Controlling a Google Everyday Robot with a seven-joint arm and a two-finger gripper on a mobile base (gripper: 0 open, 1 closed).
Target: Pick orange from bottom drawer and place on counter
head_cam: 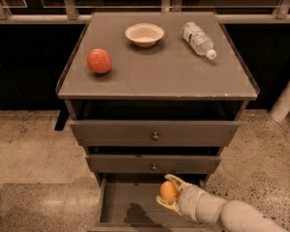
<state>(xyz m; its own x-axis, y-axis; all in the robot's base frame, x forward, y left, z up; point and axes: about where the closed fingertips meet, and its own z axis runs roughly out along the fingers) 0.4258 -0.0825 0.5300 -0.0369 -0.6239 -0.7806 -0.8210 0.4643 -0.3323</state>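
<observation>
Cream-coloured two-finger tool [170, 194] low in the view, reaching in from the lower right on a thick pale arm [232, 215]. Closed on a small, round, smooth pale-orange fruit, the orange [168, 191], with one finger [174, 179] hooked over its top and the other beneath it, spread only as wide as the fruit. Orange and tool both over the pulled-out bottom drawer [128, 199], the lowest and deepest of three grey-brown wooden drawers, just below the front of the middle drawer [116, 163]. The fruit is held clear of the drawer's flat, plain floor. Dark shadow [135, 215] on that floor, left of the tool.

Above, the middle drawer and the top drawer [111, 133], each with a small round knob at the centre of its front, stepped slightly outward.

On top, a flat grey-brown rectangular surface [159, 71] with worn pale edges, carrying three things well apart from one another: a larger red-orange apple-like fruit [99, 61] near the left edge, a shallow cream bowl [144, 34] toward the back centre, and a clear plastic bottle [198, 39] lying on its side at the back right, white cap pointing to the front right.

Around the cabinet, speckled stone floor [29, 144]; behind it, a pale rail [34, 19] across dark glass.
</observation>
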